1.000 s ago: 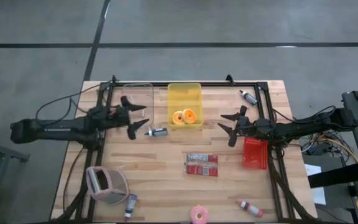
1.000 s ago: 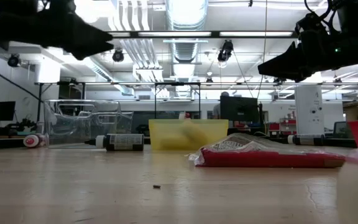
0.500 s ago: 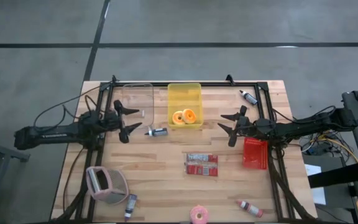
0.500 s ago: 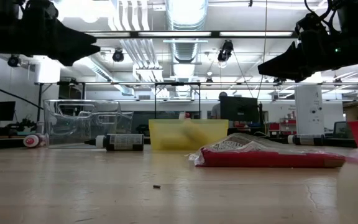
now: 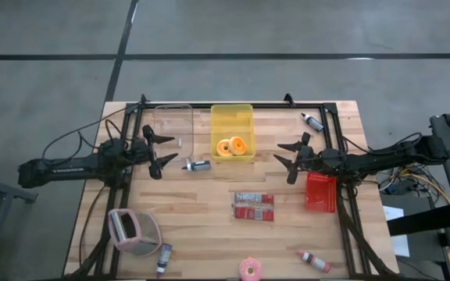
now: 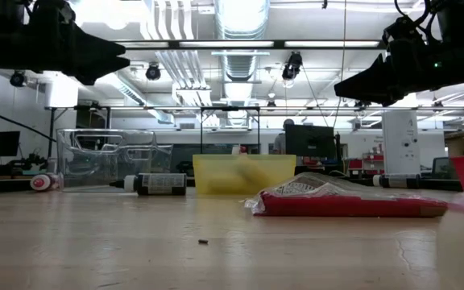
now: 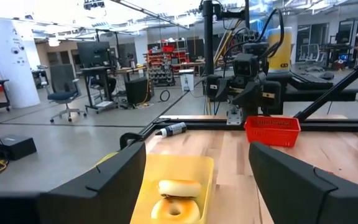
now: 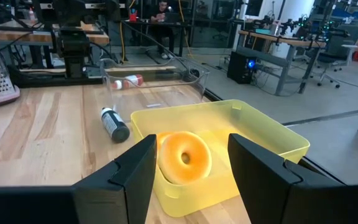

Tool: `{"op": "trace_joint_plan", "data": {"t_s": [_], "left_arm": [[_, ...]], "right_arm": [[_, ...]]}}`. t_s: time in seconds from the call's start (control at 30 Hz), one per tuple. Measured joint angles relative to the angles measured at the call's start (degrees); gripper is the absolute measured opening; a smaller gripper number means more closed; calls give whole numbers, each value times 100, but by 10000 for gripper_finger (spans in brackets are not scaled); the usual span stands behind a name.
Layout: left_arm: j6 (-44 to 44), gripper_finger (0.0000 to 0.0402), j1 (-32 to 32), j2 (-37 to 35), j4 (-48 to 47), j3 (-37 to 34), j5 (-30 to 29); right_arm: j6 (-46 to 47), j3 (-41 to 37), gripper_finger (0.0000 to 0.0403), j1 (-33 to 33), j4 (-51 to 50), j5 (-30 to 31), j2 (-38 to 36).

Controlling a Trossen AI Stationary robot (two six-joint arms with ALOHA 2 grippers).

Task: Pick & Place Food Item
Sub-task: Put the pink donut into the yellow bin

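Yellow bin (image 5: 232,125) sits at the far middle of the wooden surface (image 5: 209,226), and two orange doughnuts (image 5: 231,146) lie inside it, one leaning on the other. Left gripper (image 5: 158,151) hangs just beside the clear tub (image 5: 170,125), fingers spread wide and holding nothing. Right gripper (image 5: 290,158) hovers on the bin's other side, fingers parted and empty too, next to a red basket (image 5: 320,192). A small dark bottle (image 5: 197,165) lies between the left gripper and the bin.
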Motion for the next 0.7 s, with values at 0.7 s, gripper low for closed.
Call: {"op": "trace_joint_plan", "data": {"t_s": [0.7], "left_arm": [[-288,290,0,2,-56,0,0]], "right_arm": [[0,0,196,2,1,-1,1]]}}
